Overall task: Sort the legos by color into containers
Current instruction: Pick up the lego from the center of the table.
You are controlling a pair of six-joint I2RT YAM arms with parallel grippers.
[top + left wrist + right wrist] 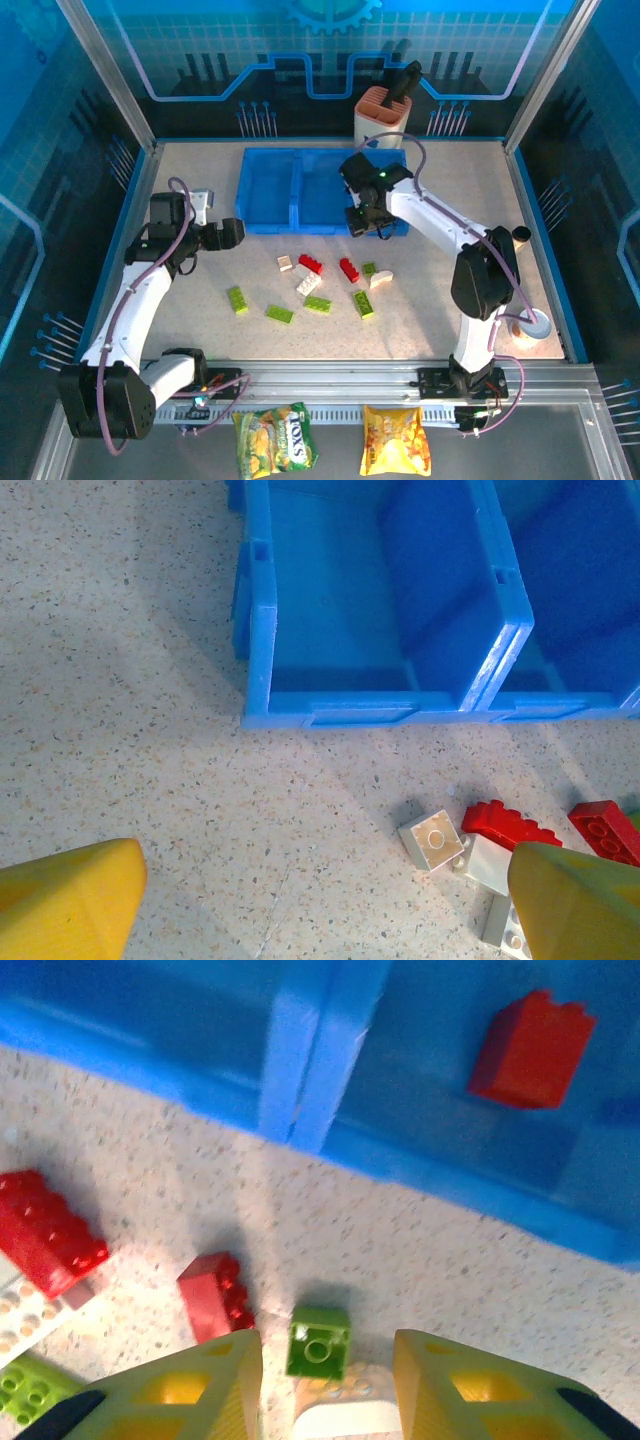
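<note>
Right claw (324, 1352) above blue bin's front edge, jaws parted.

Tabletop (420, 300): pale speckled surface with a blue edge.
Back wall (200, 50): blue panel printed with circuit lines and a gear.
Side walls (40, 150): see-through blue panels.
Frame (105, 60): slanted silver metal posts.
Light: bright, casting soft shadows.

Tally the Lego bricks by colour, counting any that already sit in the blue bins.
Lime green bricks: 5
Red bricks: 3, counting the binned red brick
Cream bricks: 4
Total: 12
</note>
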